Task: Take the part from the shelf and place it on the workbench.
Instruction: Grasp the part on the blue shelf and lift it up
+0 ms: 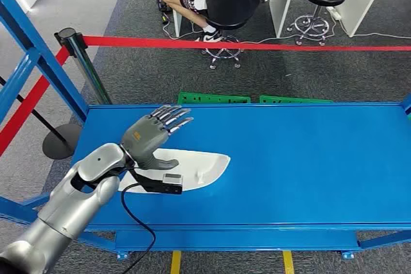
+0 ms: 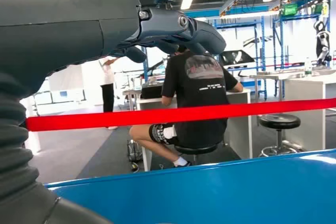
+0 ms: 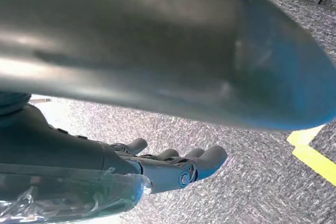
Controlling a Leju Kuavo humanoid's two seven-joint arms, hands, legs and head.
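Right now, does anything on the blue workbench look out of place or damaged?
Nothing stands out. The white part lies flat on the workbench, with the left hand open above its left end.

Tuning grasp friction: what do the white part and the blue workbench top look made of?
White part: likely molded plastic, matte, with an even white face and smooth curved edge. Blue workbench: probably painted or coated metal, uniform blue with a soft sheen and folded front lip. Left hand is open above the part.

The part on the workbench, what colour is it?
White part; the head view shows it best.
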